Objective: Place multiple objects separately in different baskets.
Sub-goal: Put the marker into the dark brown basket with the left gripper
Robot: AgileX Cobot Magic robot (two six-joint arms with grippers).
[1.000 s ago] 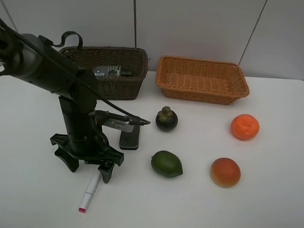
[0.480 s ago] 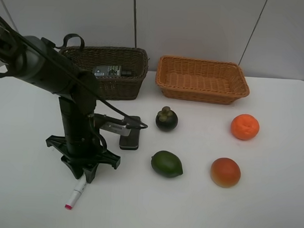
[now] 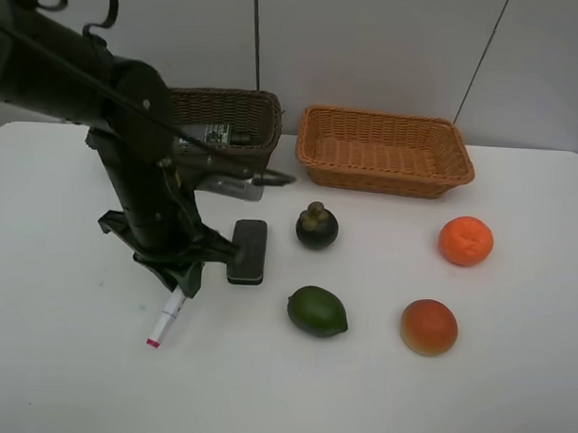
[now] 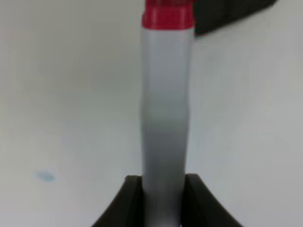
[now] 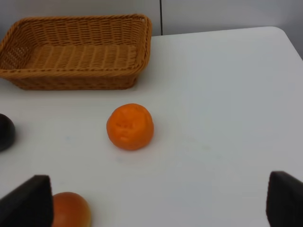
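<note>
The left gripper (image 3: pixel 178 285) clamps its fingers tight on the upper end of the white marker (image 3: pixel 167 319), whose pink-capped tip slants down toward the white table (image 3: pixel 65 380), near the black eraser block (image 3: pixel 248 251). The mangosteen (image 3: pixel 317 226), green fruit (image 3: pixel 317 312), red-orange fruit (image 3: pixel 429 327) and orange (image 3: pixel 466 241) lie apart on the table. A grey-labelled bottle (image 3: pixel 209 135) rests in the dark brown wicker basket (image 3: pixel 261 128), beside the light orange-tan basket (image 3: pixel 385 178). The right gripper (image 5: pixel 156 203) holds its fingers wide apart high above the table

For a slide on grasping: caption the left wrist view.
Fingers of the left gripper shut on the white marker, red tip pointing away, white table behind.
</note>
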